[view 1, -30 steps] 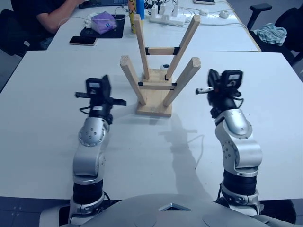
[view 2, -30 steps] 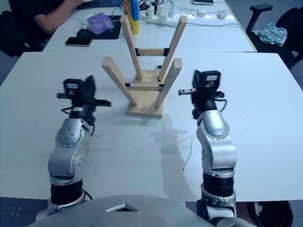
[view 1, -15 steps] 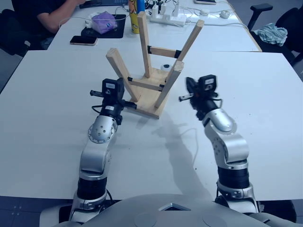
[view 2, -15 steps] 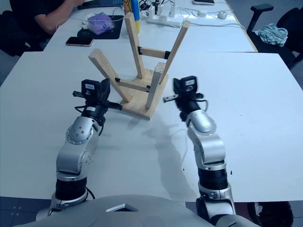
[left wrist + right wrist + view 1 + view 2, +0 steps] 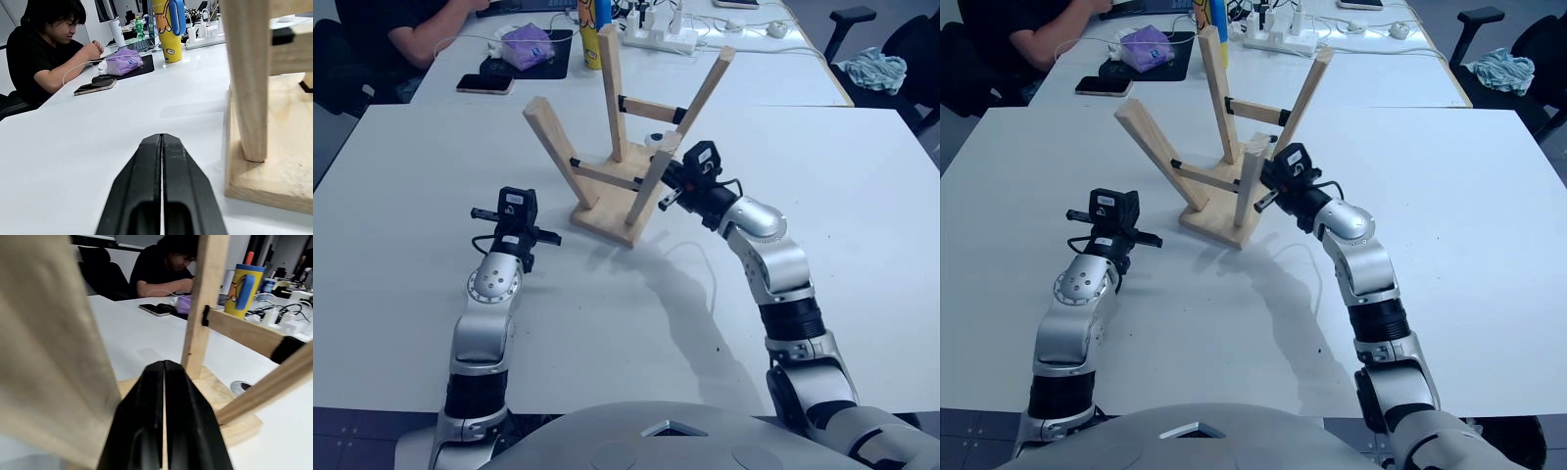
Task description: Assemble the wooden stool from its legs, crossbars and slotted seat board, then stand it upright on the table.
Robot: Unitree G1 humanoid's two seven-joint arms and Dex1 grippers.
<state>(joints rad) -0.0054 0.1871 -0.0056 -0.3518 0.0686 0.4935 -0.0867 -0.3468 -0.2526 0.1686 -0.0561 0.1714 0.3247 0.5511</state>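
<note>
The wooden stool (image 5: 607, 217) stands upside-down mid-table, its seat board (image 5: 279, 166) on the tabletop and its legs splaying outward as they rise. Crossbars (image 5: 651, 108) join the legs. My right gripper (image 5: 666, 199) is shut with nothing in it and sits against the near right leg (image 5: 649, 186); in the right wrist view its closed tip (image 5: 164, 363) points between the legs over the seat board (image 5: 230, 401). Also shut and holding nothing, my left gripper (image 5: 553, 236) hovers low over the table, left of the stool and apart from it, and its tip (image 5: 162, 137) faces open table left of a leg (image 5: 247, 73).
On the far table lie a phone (image 5: 485, 84), a purple bundle (image 5: 527, 44), a yellow cup (image 5: 594, 24) and a power strip (image 5: 661, 39). A person sits at its left end. A chair with a cloth (image 5: 871, 69) stands at the back right.
My right gripper has moved forward and left onto the near right leg. The stool has shifted left and turned. My left gripper went in to the seat board, then drew back left.
</note>
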